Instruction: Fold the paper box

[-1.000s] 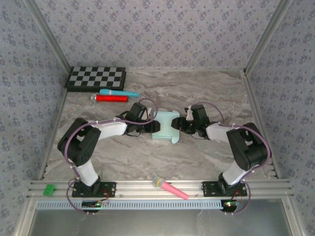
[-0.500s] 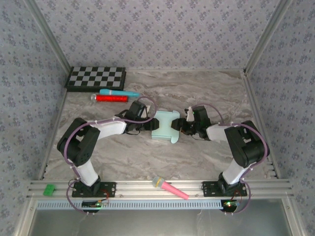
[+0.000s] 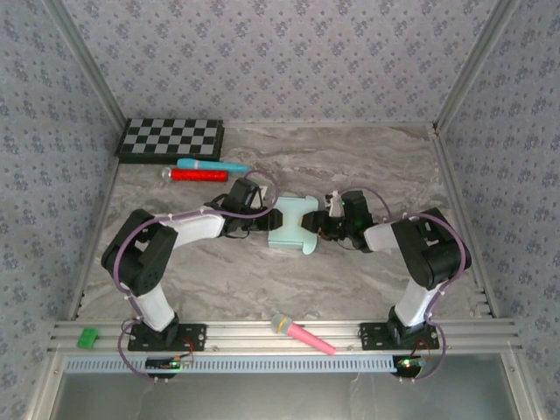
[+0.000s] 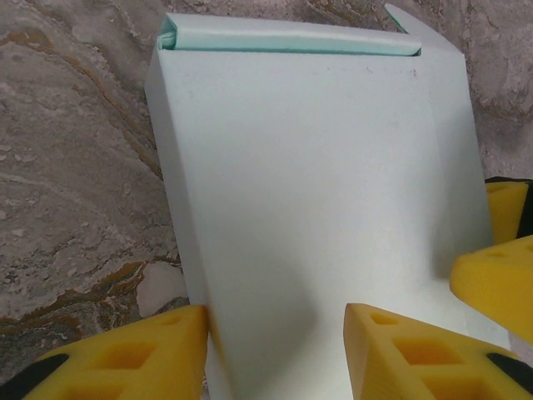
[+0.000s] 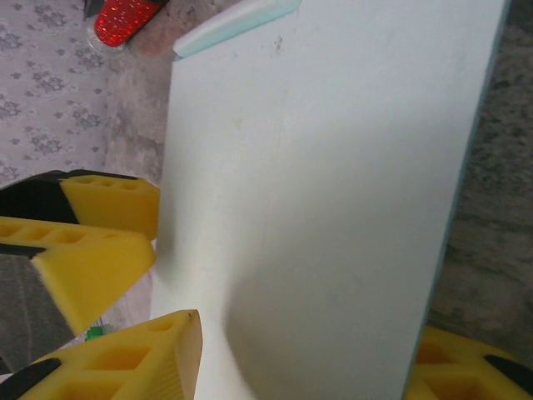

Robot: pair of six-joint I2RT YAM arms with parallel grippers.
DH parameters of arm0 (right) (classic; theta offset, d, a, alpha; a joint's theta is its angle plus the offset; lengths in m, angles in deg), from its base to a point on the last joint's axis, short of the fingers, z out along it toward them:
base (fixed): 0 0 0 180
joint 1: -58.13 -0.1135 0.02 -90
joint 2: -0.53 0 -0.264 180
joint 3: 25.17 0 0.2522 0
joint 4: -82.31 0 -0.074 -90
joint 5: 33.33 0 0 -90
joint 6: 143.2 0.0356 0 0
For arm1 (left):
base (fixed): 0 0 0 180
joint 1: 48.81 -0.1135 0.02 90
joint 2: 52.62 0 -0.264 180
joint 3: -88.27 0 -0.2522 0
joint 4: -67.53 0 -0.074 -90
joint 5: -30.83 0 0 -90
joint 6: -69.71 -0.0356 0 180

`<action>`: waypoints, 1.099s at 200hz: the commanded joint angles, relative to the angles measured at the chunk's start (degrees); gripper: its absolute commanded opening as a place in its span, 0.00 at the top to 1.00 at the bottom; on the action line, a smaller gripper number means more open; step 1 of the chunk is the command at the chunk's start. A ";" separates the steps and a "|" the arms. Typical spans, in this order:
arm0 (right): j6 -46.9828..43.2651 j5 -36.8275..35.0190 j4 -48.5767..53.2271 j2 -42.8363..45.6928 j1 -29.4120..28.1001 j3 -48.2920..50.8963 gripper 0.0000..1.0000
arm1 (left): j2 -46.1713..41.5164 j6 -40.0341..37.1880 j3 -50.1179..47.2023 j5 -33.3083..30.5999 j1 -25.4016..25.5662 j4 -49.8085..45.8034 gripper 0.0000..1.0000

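The pale aqua paper box point(image 3: 293, 225) lies partly folded in the middle of the table, between both arms. My left gripper point(image 3: 266, 221) is at its left end and my right gripper point(image 3: 318, 225) at its right end. In the left wrist view the box point(image 4: 308, 183) runs away from the partly shut left gripper point(image 4: 271, 358); one yellow finger point(image 4: 133, 354) touches its left edge and the other rests over the panel. In the right wrist view the box point(image 5: 333, 183) spans the partly open right gripper point(image 5: 308, 362), and its edge hides part of the far finger point(image 5: 466, 367).
A checkerboard point(image 3: 171, 139) sits at the back left, with a blue marker point(image 3: 210, 164) and a red tube point(image 3: 197, 175) in front of it. A pink toy microphone point(image 3: 302, 333) and a green block point(image 3: 87, 337) lie on the front rail.
My right gripper has slid left, closer against the box's right end. The box has nudged slightly left and the left arm has barely moved.
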 commanded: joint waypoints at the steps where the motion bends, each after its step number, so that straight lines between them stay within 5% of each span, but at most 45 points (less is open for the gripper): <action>1: -0.05 0.91 -1.32 1.51 -0.86 0.12 0.51 | 0.57 -0.40 0.45 0.69 -0.13 1.86 0.54; 130: -12.40 -7.98 22.35 13.31 -5.49 -9.18 0.50 | 1.96 4.54 -4.43 7.28 -1.68 18.05 0.50; 220: -15.68 -10.46 29.74 10.59 -7.75 -17.70 0.48 | 2.36 7.02 -6.94 6.52 -2.75 22.98 0.48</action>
